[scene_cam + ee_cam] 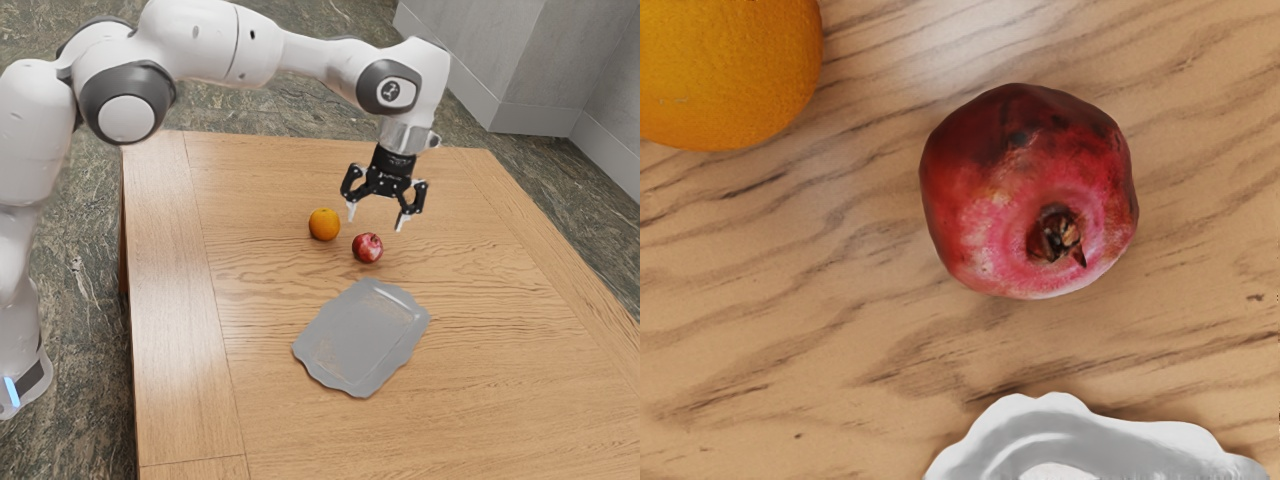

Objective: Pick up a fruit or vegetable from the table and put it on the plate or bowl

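Exterior view: the tool [376,219] hangs released, spread wide, just above the pomegranate [367,247], which sits on the tabletop [500,330] beside the orange [324,224], near the grey plate [362,336].

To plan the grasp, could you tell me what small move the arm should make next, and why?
Probably lower straight down: the black gripper hangs open above the round red pomegranate, which lies untouched on the wooden table.

In the wrist view, the orange [720,65] and the plate [1090,440] are each cut off by the picture's edge. In the exterior view, the surface [540,400] is cropped at the lower edge.
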